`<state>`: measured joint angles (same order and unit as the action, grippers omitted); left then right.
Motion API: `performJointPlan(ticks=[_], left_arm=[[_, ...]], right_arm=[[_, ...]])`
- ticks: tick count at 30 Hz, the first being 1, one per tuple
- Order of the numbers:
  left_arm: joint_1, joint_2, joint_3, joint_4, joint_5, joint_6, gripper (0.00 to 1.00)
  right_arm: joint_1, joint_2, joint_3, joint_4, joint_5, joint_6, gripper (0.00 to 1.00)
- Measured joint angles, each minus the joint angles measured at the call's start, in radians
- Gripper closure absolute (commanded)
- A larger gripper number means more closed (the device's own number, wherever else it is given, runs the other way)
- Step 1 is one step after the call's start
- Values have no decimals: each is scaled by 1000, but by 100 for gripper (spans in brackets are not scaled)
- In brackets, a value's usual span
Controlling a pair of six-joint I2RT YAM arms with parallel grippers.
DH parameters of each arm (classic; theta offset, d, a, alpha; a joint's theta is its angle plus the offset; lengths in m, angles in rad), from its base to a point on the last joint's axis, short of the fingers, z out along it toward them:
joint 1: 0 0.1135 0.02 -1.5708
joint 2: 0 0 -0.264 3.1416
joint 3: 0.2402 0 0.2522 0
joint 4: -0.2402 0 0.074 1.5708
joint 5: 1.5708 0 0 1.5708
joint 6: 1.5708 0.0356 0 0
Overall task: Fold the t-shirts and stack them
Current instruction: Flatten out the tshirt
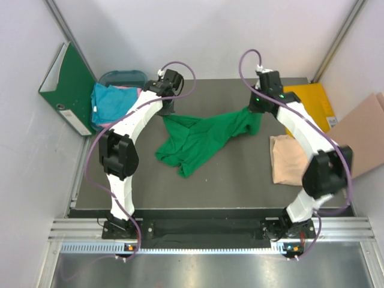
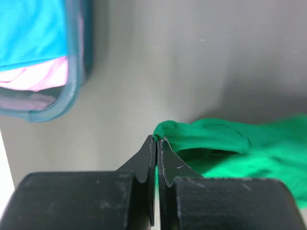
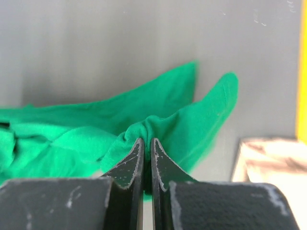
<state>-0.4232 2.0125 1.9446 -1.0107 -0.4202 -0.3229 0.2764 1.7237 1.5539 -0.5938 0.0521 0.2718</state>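
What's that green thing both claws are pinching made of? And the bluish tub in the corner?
The green t-shirt looks like soft matte knit cloth, probably cotton: it bunches and drapes in loose folds. The tub seems to be translucent tinted plastic: smooth glossy rim, colours showing through its wall.

The central t-shirt [image 1: 198, 141] lies midway on the desk [image 1: 240, 180], one end in the left claw [image 2: 157, 139], the other in the right claw [image 3: 147, 141]. Far left, a bin [image 1: 123, 76] holds two t-shirts [image 1: 108, 99], with a binder [image 1: 69, 87] left of it. The right-hand t-shirt [image 1: 287, 159] lies before a folder [image 1: 309, 99].
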Motion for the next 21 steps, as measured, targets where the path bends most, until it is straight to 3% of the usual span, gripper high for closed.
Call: performJointPlan(ticks=[5,7,9,10,12,13,14,18,21], left_arm=[[30,0,-25,-6,0,-2,100],[30,0,-34,-10,0,-3,100],[26,0,-36,-16,1,-3,100],[24,0,-36,-18,1,-3,100],[22,0,-36,-23,0,1,100],[22,0,-35,-26,0,3,100],[23,0,-35,-31,-1,5,100],[24,0,-33,-42,-4,12,100],[23,2,-30,-45,-2,13,100]], right_arm=[[-6,-285,-264,3,-15,1,97],[-9,-331,-391,-33,-44,2,82],[-10,-318,-505,-101,-94,0,74],[-10,-296,-547,-147,-121,-1,57],[-10,-267,-606,-230,-164,-3,40],[-10,-265,-626,-276,-178,-6,24],[-10,-275,-629,-323,-184,-8,18],[-11,-357,-558,-376,-152,-14,14],[-18,-364,-471,-312,-116,-15,15]])
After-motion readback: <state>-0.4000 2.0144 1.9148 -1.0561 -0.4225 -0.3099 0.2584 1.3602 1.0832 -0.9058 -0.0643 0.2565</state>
